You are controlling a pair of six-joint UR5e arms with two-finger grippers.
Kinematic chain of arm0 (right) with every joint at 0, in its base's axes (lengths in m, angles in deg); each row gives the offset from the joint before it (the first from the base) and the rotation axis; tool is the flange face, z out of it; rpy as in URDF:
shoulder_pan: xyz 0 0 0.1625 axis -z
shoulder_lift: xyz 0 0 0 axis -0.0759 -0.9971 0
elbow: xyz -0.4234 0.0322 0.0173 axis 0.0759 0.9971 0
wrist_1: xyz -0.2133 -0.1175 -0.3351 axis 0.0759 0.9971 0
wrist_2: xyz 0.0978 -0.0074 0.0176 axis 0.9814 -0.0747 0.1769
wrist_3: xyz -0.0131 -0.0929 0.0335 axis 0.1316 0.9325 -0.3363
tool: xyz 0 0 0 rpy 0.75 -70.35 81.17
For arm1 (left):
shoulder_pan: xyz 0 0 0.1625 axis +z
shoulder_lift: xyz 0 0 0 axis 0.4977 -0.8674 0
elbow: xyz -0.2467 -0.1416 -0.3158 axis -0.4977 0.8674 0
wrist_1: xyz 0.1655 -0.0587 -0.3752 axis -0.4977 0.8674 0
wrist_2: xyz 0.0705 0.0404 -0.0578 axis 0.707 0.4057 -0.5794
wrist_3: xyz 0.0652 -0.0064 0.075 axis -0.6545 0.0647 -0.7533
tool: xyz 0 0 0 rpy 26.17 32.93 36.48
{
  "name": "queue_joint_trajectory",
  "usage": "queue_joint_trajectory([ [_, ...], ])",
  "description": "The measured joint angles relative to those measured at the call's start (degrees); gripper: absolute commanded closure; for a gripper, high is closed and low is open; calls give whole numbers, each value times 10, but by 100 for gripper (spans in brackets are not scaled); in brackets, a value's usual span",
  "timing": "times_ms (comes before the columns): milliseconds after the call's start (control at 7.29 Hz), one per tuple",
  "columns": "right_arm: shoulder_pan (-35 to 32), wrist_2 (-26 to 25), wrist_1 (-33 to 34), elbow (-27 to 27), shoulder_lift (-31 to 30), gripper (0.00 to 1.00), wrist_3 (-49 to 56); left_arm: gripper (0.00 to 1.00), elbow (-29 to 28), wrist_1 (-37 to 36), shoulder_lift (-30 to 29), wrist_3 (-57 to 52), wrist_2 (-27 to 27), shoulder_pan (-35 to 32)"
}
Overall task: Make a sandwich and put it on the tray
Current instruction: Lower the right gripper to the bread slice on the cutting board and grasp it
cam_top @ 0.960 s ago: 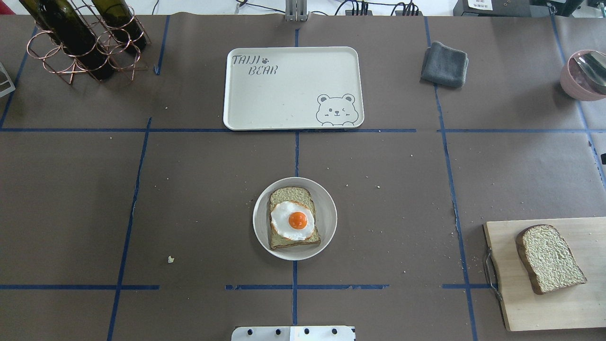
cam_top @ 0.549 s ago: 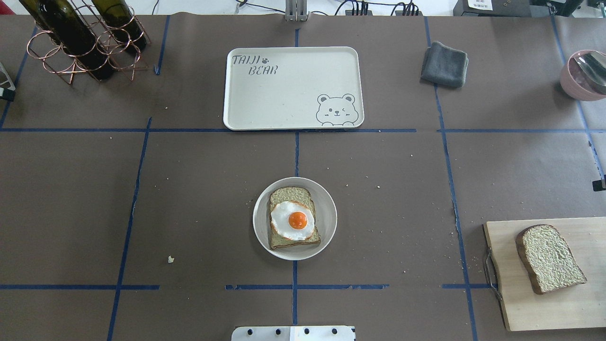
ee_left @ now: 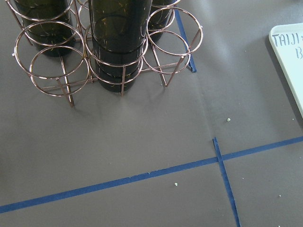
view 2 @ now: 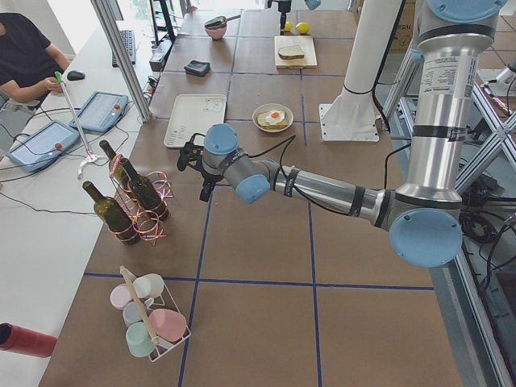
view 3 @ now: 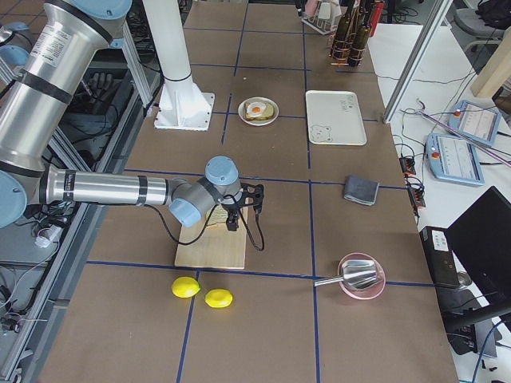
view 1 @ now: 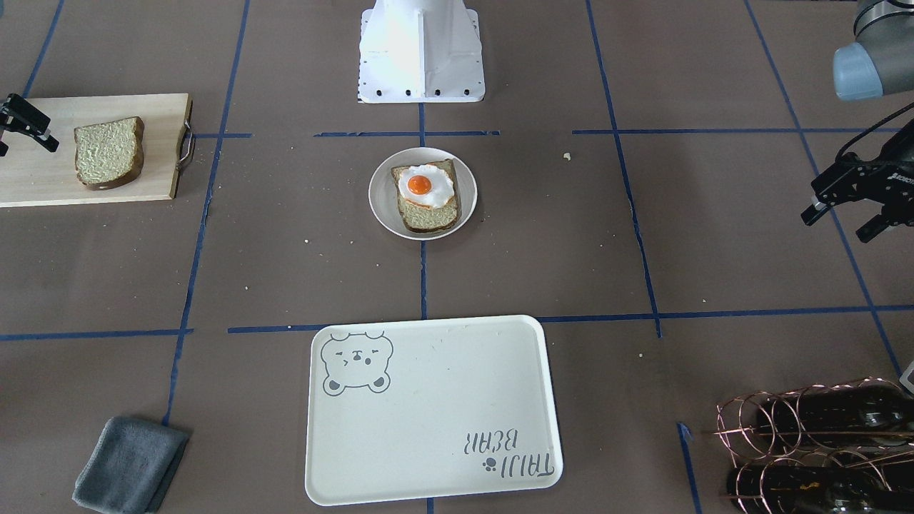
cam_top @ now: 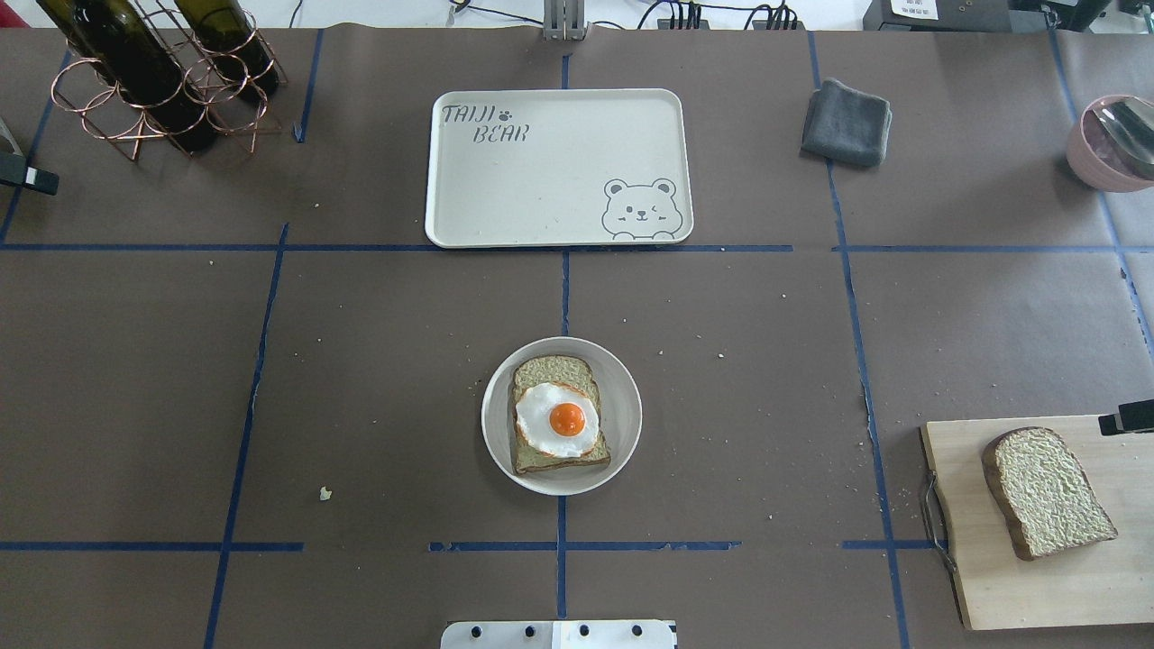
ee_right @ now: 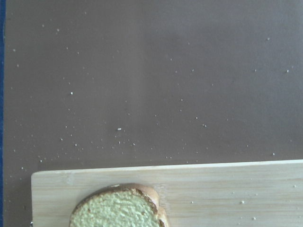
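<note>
Now my right claw (view 1: 27,145) newly over board (cam_top: 1037,577), spread, empty, just beside loose slice (cam_top: 1046,491); left claw (view 1: 835,225) spread too, idle. Next I grab slice, cap egg (cam_top: 559,420).

Left tool (view 1: 837,225), right tool (view 3: 244,214): fingers apart, empty.

Our brown table (cam_top: 361,361) carries the tray (cam_top: 541,180), a plate (cam_top: 626,416), a cutting board (cam_top: 1064,586), a grey cloth (cam_top: 847,122), a bottle rack (cam_top: 135,126) and a bowl (cam_top: 1086,155).
</note>
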Motion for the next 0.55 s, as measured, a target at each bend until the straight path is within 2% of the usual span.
queue_joint_trajectory([
  [549, 46, 0, -27, 37, 3, 0, -1, 0, -1, 14, -1, 2, 0, 6],
])
